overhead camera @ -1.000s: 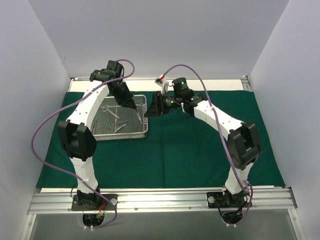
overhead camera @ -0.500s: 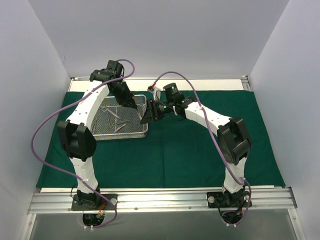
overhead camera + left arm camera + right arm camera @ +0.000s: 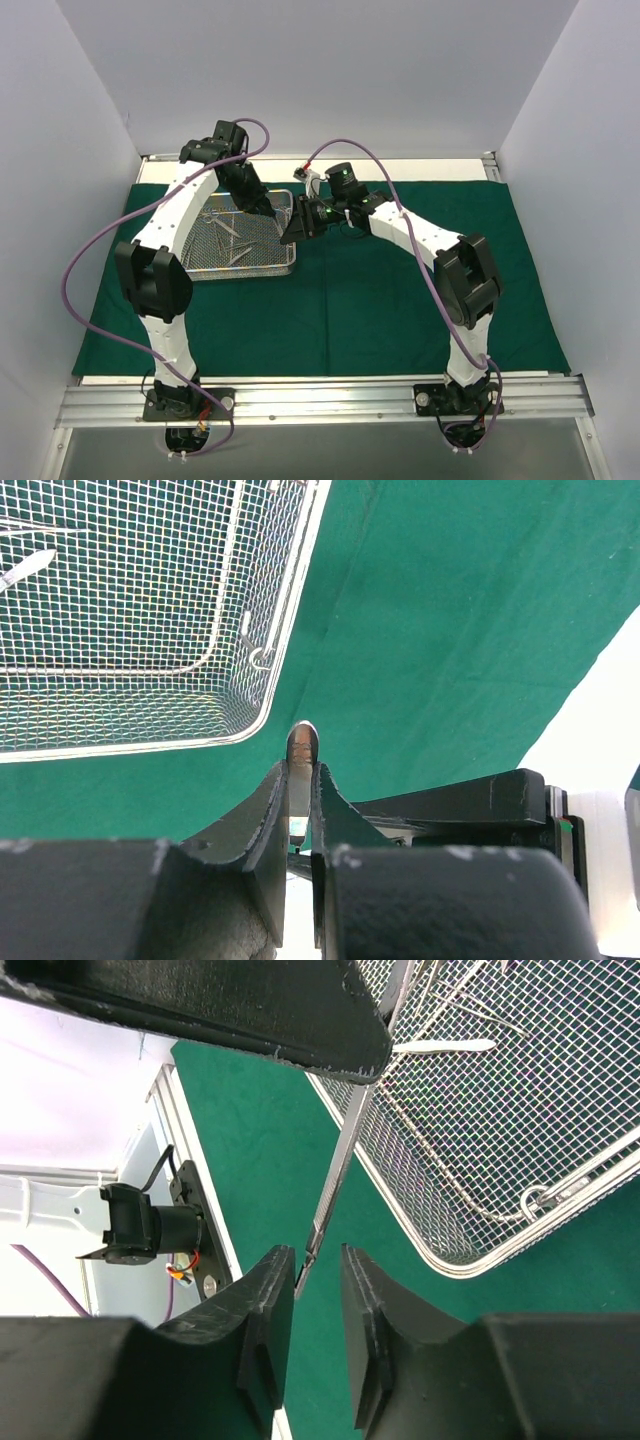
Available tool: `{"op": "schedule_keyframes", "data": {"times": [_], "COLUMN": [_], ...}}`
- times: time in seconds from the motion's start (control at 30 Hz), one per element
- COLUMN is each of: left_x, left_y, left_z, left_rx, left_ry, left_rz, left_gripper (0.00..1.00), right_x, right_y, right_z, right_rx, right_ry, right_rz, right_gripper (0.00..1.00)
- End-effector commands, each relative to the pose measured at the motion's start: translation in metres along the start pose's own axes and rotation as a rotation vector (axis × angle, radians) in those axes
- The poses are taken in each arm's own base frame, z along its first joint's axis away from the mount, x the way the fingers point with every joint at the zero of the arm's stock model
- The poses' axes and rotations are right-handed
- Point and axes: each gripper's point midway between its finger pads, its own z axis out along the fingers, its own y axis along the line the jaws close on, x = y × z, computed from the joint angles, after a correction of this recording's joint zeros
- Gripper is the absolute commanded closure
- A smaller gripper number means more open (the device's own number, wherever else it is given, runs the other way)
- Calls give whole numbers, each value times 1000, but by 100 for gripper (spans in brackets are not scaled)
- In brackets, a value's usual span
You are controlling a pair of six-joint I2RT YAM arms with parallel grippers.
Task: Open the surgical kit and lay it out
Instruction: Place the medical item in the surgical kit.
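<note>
Left gripper (image 3: 302, 772) clamped on a scalpel handle, just off the tray's (image 3: 240, 269) right rim, above the cloth (image 3: 400, 300). Right gripper (image 3: 318, 1265) straddles the free tip, jaws a narrow gap apart, no contact visible. Bare cloth runs wide to the right and near side; left wall (image 3: 60, 150) hugs the cloth edge. Tray: silver mesh, far-left on cloth, slim steel instruments (image 3: 228, 232) inside.

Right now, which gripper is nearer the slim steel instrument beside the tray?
Left. The left gripper is shut on the slim steel instrument; the right gripper straddles its free tip, jaws apart.
</note>
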Motion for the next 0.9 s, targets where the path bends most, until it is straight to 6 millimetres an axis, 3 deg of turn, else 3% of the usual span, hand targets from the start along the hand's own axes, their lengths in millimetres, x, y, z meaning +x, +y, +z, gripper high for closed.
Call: {"op": "schedule_keyframes", "data": {"times": [0.0,0.13,0.17,0.23,0.3,0.33,0.37,0.5,0.57,0.6,0.7,0.73,0.8,0.83,0.87], "left_x": [-2,-1,-1,-1,0,0,-2,-6,-7,-9,-16,-18,-26,-27,-31], "left_y": [-18,-18,-19,-20,-17,-17,-17,-25,-23,-21,-7,-4,3,14,13], "left_z": [-19,-18,-18,-18,-17,-18,-19,-22,-23,-24,-29,-31,-44,-41,-51], "left_rx": [75,79,82,90,81,84,98,160,154,150,113,107,121,96,120], "left_ry": [-44,-39,-38,-37,-32,-34,-44,-74,-79,-90,-135,-145,-198,-207,-247], "left_rz": [17,15,15,21,26,29,42,78,92,102,146,163,230,239,288], "left_gripper": [98,98,98,96,82,62,53,42,31,6,6,6,6,6,6], "right_x": [-8,-7,-8,-9,-11,-11,-11,-16,-20,-20,-17,-8,-8,0,7], "right_y": [13,10,10,10,7,5,5,0,-6,-6,-24,-36,-51,-59,-79], "right_z": [4,6,7,6,5,3,1,-7,-11,-13,-30,-36,-64,-77,-103], "right_rx": [-42,-39,-36,-29,-3,7,10,24,59,65,122,163,239,282,383], "right_ry": [1,5,4,-1,-13,-18,-23,-59,-61,-60,-76,-71,-109,-104,-131], "right_rz": [-31,-23,-25,-27,-19,-10,-3,25,26,36,116,154,175,201,207], "right_gripper": [75,91,100,100,100,100,100,100,100,100,100,100,100,100,100]}}
